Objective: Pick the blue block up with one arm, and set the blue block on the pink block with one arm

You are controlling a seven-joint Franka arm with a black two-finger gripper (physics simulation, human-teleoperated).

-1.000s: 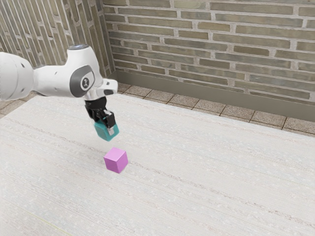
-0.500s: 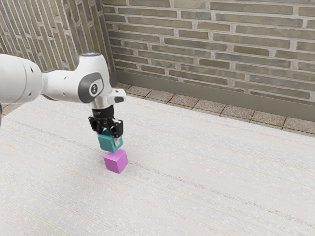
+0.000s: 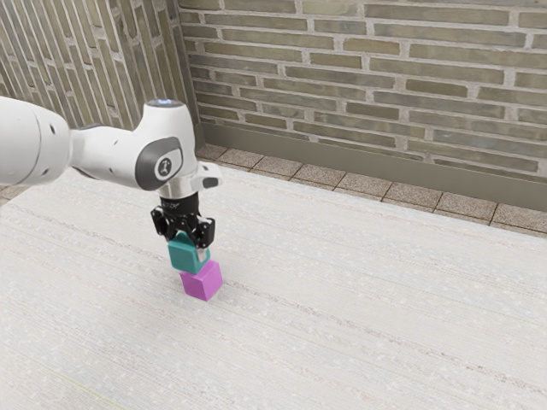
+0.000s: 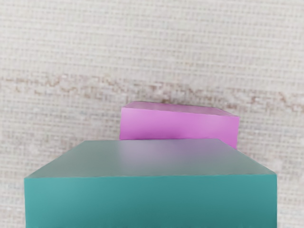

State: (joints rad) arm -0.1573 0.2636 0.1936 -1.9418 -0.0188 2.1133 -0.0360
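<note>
Broadly, the table [image 3: 385, 299] carries everything, with one arm [image 3: 102, 158] reaching over it. One black gripper [image 3: 190, 242] is clamped on the upper sides of the one blue block [image 3: 186, 255]. That block sits on, or just above, the one pink block [image 3: 202, 283], well in from the table's far edge. Both cubes look rigid, light and smooth-faced. Flat opposite sides are the sensible hold, though slick faces might slide on release.
</note>
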